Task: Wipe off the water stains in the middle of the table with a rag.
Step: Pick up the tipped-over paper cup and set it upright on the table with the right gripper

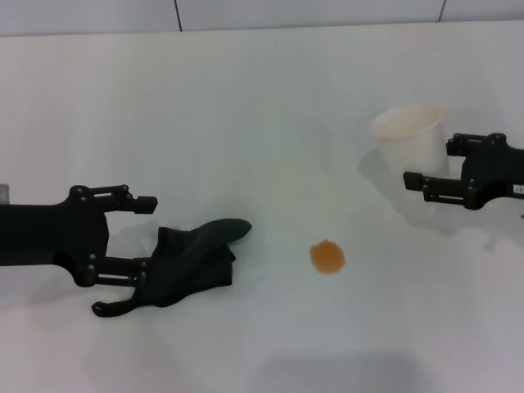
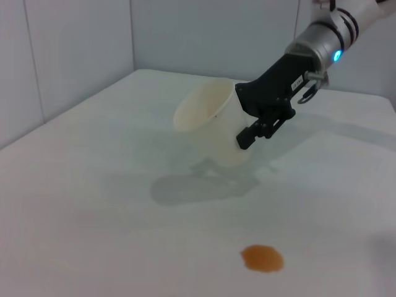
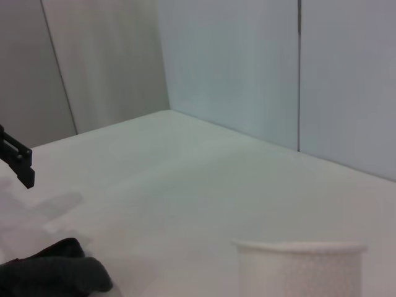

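Left gripper [image 1: 147,246]: jaws spread wide, upper finger free in the air, lower finger above the rag [image 1: 192,262], not touching it; cloth lying on the table below the lower finger rather than pinched between the two. The rag is dark, wrinkled, with its pointed tip aimed toward the table's middle; it lies on the left half of the table [image 1: 246,106], nearer the near edge.

The water stains [image 1: 327,257]: a single small orange-brown spot, round, near the middle of the table and slightly toward the near edge; clear of the rag's tip, bare white surface between them; also plain in the left wrist view [image 2: 262,258].

Right gripper [image 1: 434,176]: jaws apart, at the side of a whitish cup [image 1: 409,141] held up over the right half of the table; the left wrist view shows the cup tilted against that gripper's fingers.

Step in hand, as I judge it: set the cup down upright on the table. To wipe well afterwards: get a firm pinch on the cloth first, since a loose drape may slip off; keep the cloth flat and pressed down; sweep fully over the spot and past it, so liquid is taken up rather than smeared.

Surface: smooth plain white tabletop, dark seam lines beyond the far edge; pale panelled walls behind.
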Available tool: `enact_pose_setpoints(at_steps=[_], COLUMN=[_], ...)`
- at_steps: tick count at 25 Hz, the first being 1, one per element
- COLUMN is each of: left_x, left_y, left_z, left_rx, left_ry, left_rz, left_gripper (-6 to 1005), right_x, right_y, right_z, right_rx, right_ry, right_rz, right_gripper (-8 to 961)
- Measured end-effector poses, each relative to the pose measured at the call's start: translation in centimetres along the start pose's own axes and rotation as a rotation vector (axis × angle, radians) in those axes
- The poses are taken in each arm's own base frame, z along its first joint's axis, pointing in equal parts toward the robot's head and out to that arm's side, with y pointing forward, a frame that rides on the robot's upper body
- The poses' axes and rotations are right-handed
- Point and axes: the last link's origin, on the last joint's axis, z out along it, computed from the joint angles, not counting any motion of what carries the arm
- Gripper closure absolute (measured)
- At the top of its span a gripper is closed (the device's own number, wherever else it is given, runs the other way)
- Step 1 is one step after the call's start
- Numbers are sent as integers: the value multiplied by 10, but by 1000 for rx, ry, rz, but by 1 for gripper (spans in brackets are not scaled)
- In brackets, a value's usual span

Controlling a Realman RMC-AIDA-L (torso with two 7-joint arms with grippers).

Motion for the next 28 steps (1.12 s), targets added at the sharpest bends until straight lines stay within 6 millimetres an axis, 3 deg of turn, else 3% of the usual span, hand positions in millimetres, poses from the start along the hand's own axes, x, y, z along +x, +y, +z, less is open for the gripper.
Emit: enact_pose_setpoints(at_steps=[14, 28], left_x=[-2, -8], left_y=[2, 4], left_z=[2, 5], left_rx=[-8, -13], left_ry=[1, 8], left_rz=[-4, -11], left_gripper=[170, 170], right_x=[35, 44], right_y=[7, 11], right_z=[4, 3], right_rx=[36, 41], right_ry=[-87, -104], right_rz=[-52, -30], right_gripper=[291, 291])
